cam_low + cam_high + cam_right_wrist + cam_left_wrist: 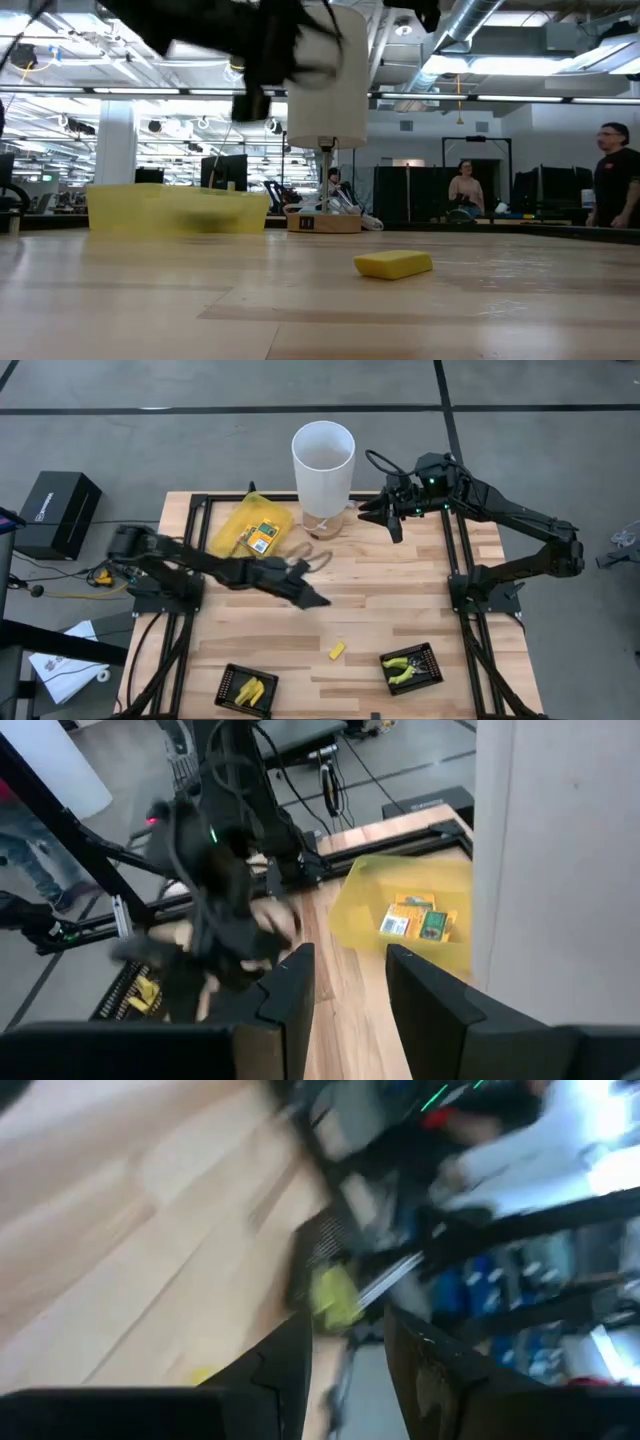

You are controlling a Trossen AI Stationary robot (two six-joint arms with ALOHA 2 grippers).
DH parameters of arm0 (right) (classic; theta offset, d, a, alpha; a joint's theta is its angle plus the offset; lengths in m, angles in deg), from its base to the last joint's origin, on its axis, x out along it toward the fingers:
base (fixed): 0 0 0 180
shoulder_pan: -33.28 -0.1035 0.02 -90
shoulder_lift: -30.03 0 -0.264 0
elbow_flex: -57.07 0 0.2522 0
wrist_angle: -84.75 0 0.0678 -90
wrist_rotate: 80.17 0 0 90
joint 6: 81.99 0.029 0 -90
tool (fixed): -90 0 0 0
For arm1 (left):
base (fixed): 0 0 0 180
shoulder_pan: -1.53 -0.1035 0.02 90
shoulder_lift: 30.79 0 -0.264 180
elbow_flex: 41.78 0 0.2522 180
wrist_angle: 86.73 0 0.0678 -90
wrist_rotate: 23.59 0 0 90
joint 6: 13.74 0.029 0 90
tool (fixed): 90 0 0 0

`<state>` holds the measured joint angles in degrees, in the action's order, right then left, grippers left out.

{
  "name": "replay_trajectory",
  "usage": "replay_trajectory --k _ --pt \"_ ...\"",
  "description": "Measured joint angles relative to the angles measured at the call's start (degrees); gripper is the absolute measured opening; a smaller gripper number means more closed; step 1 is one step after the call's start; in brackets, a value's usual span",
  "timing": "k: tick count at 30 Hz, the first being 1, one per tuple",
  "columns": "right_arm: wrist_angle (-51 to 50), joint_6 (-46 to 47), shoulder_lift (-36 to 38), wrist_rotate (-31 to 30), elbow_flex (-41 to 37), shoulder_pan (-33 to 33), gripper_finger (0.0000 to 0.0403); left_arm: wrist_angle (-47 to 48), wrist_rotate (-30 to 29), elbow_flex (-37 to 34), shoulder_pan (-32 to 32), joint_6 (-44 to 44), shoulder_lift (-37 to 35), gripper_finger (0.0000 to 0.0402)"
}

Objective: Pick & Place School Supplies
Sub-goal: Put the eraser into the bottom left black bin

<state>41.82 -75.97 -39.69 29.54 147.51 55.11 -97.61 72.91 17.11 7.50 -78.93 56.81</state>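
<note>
High view: the left pincer (318,600) hovers mid-desk, fingers apart and empty — the short yellow oblong piece (337,651) lies just beyond it on the wooden desk (400,600). The right pincer (392,512), fingers also apart, waits beside the tall white cylindrical lampshade (322,470).

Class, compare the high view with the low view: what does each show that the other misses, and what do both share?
Only the high view shows the two black trays and the labelled packet inside the yellow bin. Only the low view shows people standing in the room behind the table. Both show the yellow oblong piece lying loose on the table and the white-shaded lamp.
</note>
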Motion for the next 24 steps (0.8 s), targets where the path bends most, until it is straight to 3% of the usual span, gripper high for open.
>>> replay_trajectory --k 4,10,18,24 --pt "-1.83 0.02 0.00 -0.01 0.00 0.02 0.0118 0.50 5.75 3.26 0.56 0.24 11.02 0.0120" --pt "-4.06 -0.07 -0.01 -0.01 0.00 0.02 0.0118 0.39 11.64 9.26 2.92 0.68 20.35 0.0120" --pt "-5.07 -0.61 -0.02 -0.01 0.00 0.02 0.0118 6.00 14.57 15.65 4.97 4.52 24.26 0.0120" --pt "-5.85 -1.53 -0.01 -0.01 0.00 0.02 0.0118 8.67 14.52 15.57 5.16 5.04 24.93 0.0118"
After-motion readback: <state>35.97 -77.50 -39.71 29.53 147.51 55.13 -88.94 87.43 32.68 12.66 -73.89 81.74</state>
